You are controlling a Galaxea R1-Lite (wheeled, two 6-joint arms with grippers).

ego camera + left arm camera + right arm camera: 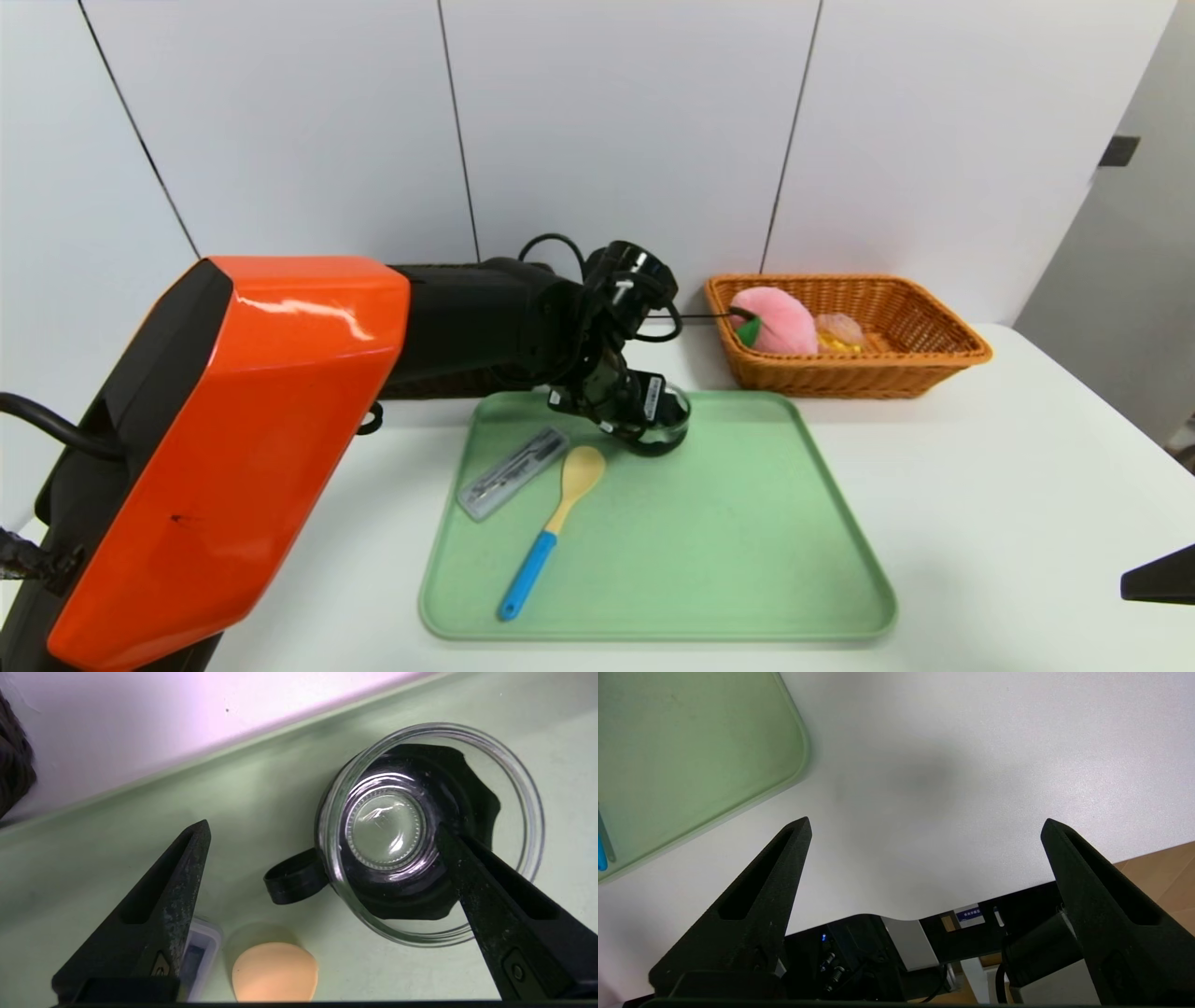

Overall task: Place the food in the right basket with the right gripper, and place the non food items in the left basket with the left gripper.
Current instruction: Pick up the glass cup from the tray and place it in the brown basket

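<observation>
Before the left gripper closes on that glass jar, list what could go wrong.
1. The left gripper is open, with one finger inside the glass jar and the other outside; the smooth, curved wall could slip out of the pinch.
2. The jar stands upright on the green tray, so a push might tip it.
3. The spoon and the clear case lie near the jar; a swing towards them could knock either.

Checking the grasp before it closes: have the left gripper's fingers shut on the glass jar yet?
No: the left gripper has its fingers wide apart, one over the glass jar.
</observation>
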